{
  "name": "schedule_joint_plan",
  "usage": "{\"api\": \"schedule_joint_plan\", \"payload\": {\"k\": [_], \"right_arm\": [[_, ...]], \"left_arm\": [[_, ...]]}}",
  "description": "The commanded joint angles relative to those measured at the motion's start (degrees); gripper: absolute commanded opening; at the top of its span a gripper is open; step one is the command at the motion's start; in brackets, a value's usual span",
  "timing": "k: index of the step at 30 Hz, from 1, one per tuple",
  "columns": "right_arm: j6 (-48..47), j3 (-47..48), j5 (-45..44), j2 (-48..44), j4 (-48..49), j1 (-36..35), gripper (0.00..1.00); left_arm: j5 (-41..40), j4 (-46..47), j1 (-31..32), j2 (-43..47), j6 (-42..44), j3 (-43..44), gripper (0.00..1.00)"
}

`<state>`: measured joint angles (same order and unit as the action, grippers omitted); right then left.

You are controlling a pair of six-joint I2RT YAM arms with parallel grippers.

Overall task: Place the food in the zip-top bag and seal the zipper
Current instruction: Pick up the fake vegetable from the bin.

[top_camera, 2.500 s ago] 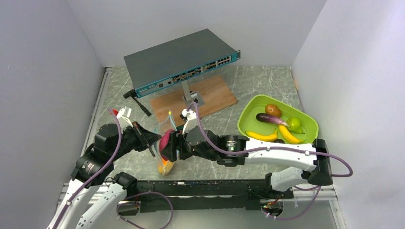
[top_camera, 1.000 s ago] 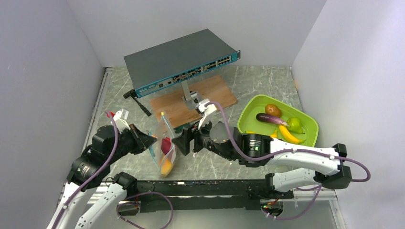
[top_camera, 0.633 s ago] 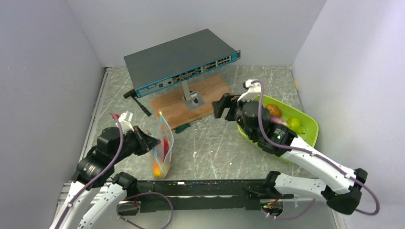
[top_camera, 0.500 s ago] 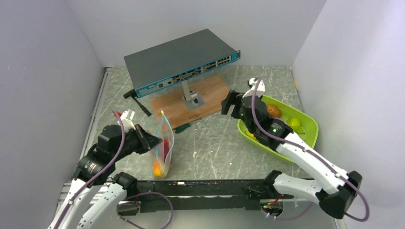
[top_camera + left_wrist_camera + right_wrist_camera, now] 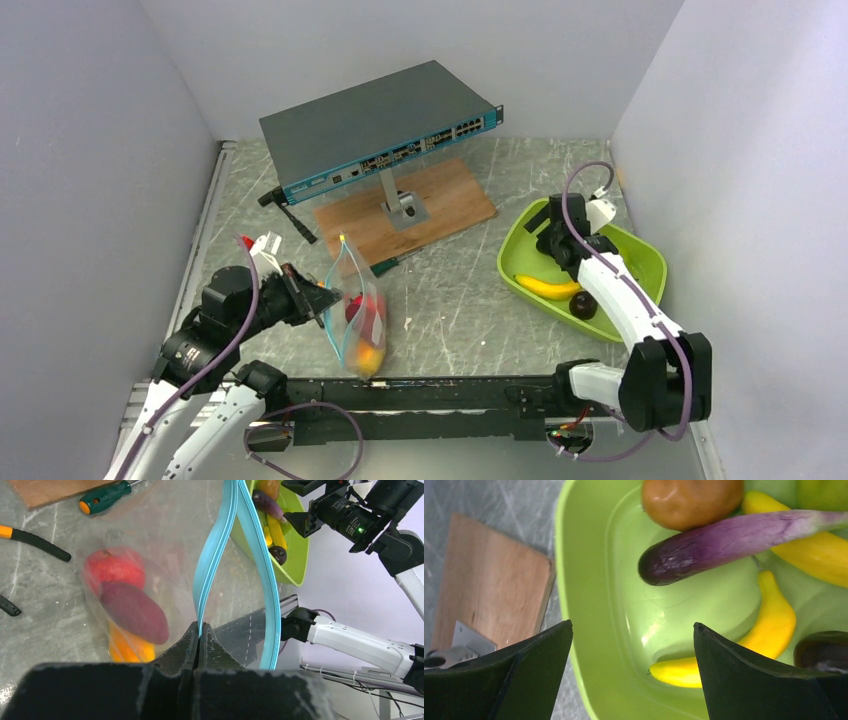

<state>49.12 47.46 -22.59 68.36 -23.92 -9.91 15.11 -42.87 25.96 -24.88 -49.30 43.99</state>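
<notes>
White shells and black joints make up the left arm [image 5: 190,352] and right arm [image 5: 628,305], a purple cable [image 5: 566,205] looping alongside; the left claw [image 5: 199,626] and right claw [image 5: 632,625] are matte black wedges.

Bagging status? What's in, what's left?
Done: red apple, reddish piece and orange sit inside the zip-top bag. In hand: left gripper pinches the zipper, mouth open; right gripper open above the green tray. To do: eggplant, banana, brown fruit in the tray, then sealing.

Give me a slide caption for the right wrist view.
Open right gripper over the tray, facing the eggplant.
</notes>
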Motion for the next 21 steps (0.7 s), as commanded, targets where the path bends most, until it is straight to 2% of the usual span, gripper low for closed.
{"api": "schedule_joint_plan", "payload": {"k": [1,7,11,21], "right_arm": [[5.8,-1.9,2.6,2.1,4.4,4.9,0.91],[5.3,-4.3,0.0,5.9,9.2,9.5,0.90],[5.7,-3.4,2.1,10.7,10.6,12.4,0.88],[4.2,-3.9,3.0,15.2,16.2,13.2,0.83]], "left_arm": [[-0.6,0.6,0.0,1.1,-0.1,-0.1,0.00],[-0.2,0.0,0.0,0.4,0.5,0.0,0.00],[-0.3,0.1,0.1,0.2,0.6,0.0,0.00],[-0.4,-0.5,0.0,-0.6,0.6,0.5,0.00]]}}
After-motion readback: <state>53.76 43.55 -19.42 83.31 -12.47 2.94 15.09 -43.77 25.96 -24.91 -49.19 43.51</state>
